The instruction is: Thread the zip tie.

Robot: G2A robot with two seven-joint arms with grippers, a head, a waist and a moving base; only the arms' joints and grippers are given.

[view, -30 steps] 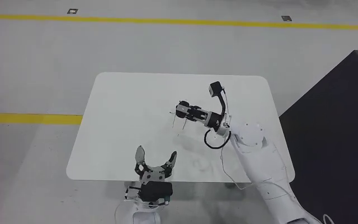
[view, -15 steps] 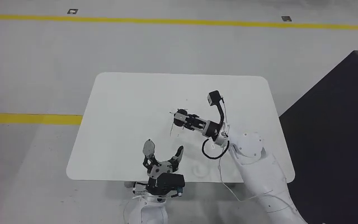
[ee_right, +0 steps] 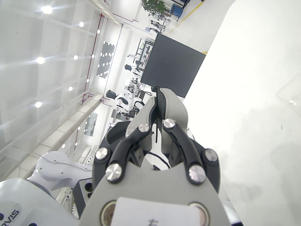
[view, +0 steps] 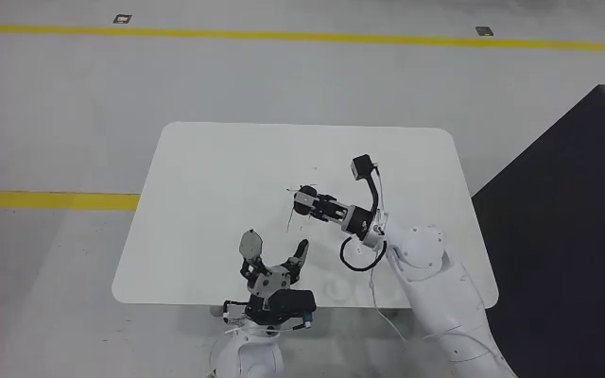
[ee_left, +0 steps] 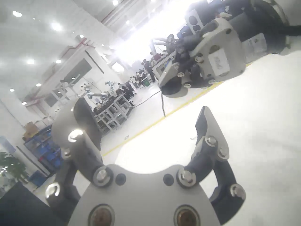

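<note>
The thin black plastic zip tie [view: 293,214] is up in the air over the middle of the white table with round corners [view: 208,170]. The right gripper [view: 302,198] holds it.

In the top view the tie looks like thin black lines sticking out of that gripper. One is short, and one is longer and hangs down toward the table.

The right wrist view is much closer. There the right gripper [ee_right: 160,96] has its two fingers pressed together on the zip tie [ee_right: 156,132]. The little square head of the tie pokes out past the fingertips.

The left wrist view looks across the table from well above it. It shows the right gripper [ee_left: 172,88] from the side, with the zip tie [ee_left: 162,105] dangling under it. In this view the left gripper [ee_left: 145,118] has its fingers spread wide apart.

In the top view the left gripper [view: 275,248] is over the near edge of the table, near the tie but not touching it.
</note>
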